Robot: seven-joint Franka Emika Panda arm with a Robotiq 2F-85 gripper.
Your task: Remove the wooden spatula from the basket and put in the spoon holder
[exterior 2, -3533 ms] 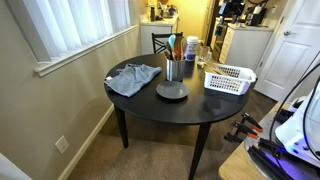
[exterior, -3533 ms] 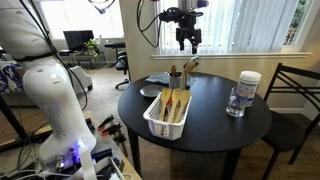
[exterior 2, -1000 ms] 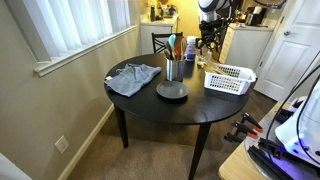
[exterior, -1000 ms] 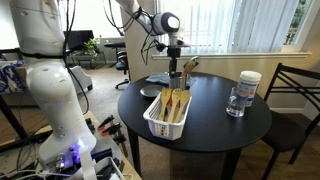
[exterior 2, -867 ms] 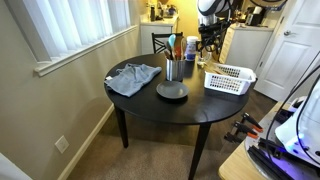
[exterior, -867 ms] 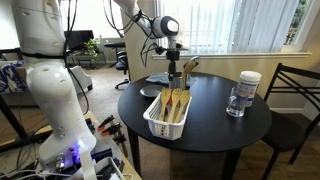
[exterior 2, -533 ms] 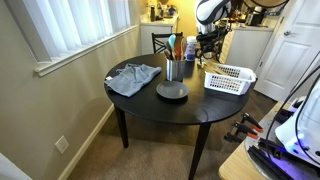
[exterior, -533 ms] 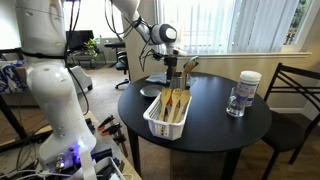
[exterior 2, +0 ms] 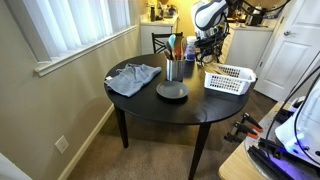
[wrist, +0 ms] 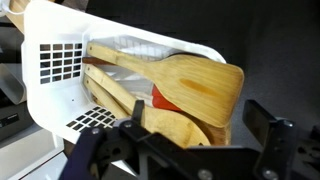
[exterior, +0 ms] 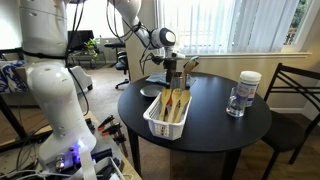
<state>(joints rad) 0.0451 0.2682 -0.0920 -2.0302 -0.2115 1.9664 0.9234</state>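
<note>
A round black table (exterior: 220, 125) is seen beside window blinds (exterior: 250, 25). The wooden spatula (wrist: 195, 85) is laid in the white basket (wrist: 55, 60), below the wide-open, empty claw (wrist: 180, 130). Part of the basket is hidden behind the claw.

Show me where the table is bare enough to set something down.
The widest bare patch is on the table between the basket and the clear jar, running to the near edge. In an exterior view, the strip nearest the camera, past the grey cloth and dark disc, is also free. It is crowded around the spoon holder, hemmed by cloth, disc and basket.
</note>
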